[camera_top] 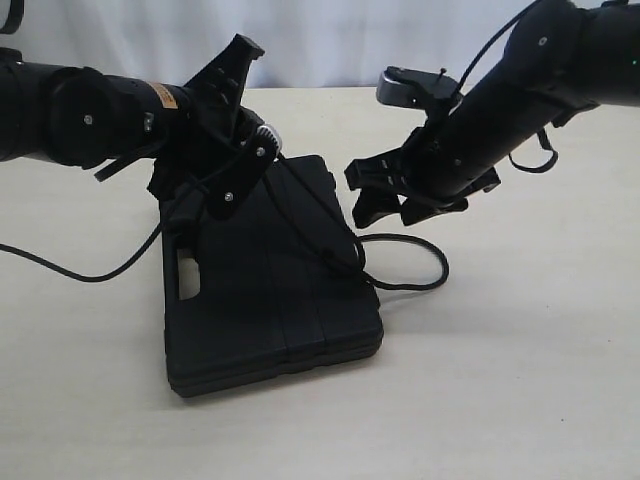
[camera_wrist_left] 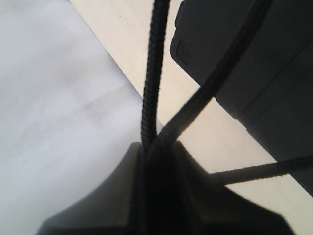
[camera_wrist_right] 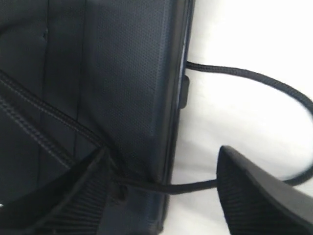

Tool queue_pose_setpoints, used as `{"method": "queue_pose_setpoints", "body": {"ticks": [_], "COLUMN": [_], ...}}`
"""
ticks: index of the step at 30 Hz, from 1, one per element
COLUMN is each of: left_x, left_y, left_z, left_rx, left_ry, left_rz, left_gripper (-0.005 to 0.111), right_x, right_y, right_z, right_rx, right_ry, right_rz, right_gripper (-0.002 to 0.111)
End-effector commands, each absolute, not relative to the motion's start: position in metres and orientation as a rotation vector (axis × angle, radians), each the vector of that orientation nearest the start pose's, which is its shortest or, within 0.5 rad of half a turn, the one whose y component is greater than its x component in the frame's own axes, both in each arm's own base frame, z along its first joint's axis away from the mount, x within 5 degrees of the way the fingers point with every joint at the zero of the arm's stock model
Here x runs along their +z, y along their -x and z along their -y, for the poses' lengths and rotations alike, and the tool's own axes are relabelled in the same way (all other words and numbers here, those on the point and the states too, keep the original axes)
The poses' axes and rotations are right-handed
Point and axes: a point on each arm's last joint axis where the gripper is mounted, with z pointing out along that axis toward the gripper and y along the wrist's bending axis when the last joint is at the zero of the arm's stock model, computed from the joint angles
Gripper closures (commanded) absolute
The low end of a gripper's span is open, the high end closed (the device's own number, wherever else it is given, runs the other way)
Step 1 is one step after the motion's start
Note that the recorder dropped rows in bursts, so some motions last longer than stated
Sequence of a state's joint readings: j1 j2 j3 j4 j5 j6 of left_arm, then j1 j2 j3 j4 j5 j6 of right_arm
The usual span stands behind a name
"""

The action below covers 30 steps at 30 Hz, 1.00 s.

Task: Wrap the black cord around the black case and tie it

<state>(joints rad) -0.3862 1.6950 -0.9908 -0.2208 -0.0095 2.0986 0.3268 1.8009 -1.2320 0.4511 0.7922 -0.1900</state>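
The black case lies flat on the table, its handle slot toward the left arm. The black cord runs slantwise across its lid and curls in a loop on the table beside it. My left gripper hovers over the case's far left corner. In the left wrist view that gripper is shut on two strands of cord. My right gripper hangs open at the case's right edge. In the right wrist view its fingers straddle the cord where it leaves the case.
A thin black line trails over the table to the left of the case; I cannot tell whether it is the cord. Pale tabletop surrounds the case. A white curtain hangs behind.
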Motion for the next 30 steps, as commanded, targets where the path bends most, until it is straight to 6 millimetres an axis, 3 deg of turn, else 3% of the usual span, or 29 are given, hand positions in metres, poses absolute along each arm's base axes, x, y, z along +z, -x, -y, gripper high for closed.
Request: {"method": "queue_pose_setpoints", "body": {"ticks": [1, 5, 7, 10, 14, 21, 24, 30], "left_x": [0.220, 0.220, 0.219, 0.216, 0.211, 0.192, 0.184, 0.176], "left_y": [-0.339, -0.339, -0.339, -0.337, -0.338, -0.341, -0.343, -0.347], "left_z": [0.139, 0.139, 0.139, 0.139, 0.140, 0.141, 0.142, 0.143], "left_rx": [0.827, 0.823, 0.819, 0.788, 0.779, 0.743, 0.727, 0.742], "left_ry": [-2.060, -2.064, -2.067, -2.104, -2.116, -2.161, -2.183, -2.176], "left_rz": [-0.988, -0.990, -0.991, -0.996, -1.002, -1.023, -1.031, -1.033], "left_gripper": [0.107, 0.107, 0.107, 0.107, 0.107, 0.107, 0.107, 0.107], "right_x": [0.228, 0.251, 0.258, 0.259, 0.253, 0.208, 0.204, 0.208], "right_y": [-0.331, -0.321, -0.309, -0.286, -0.264, -0.245, -0.243, -0.248], "right_z": [-0.134, -0.123, -0.121, -0.132, -0.145, -0.150, -0.153, -0.156], "right_rx": [0.430, 0.285, 0.267, 0.260, 0.126, 0.022, -0.021, -0.008], "right_ry": [0.442, 0.607, 0.767, 1.052, 1.265, 1.470, 1.559, 1.473], "right_rz": [-2.764, -2.697, -2.659, -2.546, -2.351, -2.180, -2.066, -2.023], "right_gripper": [0.048, 0.049, 0.054, 0.067, 0.070, 0.070, 0.070, 0.070]}}
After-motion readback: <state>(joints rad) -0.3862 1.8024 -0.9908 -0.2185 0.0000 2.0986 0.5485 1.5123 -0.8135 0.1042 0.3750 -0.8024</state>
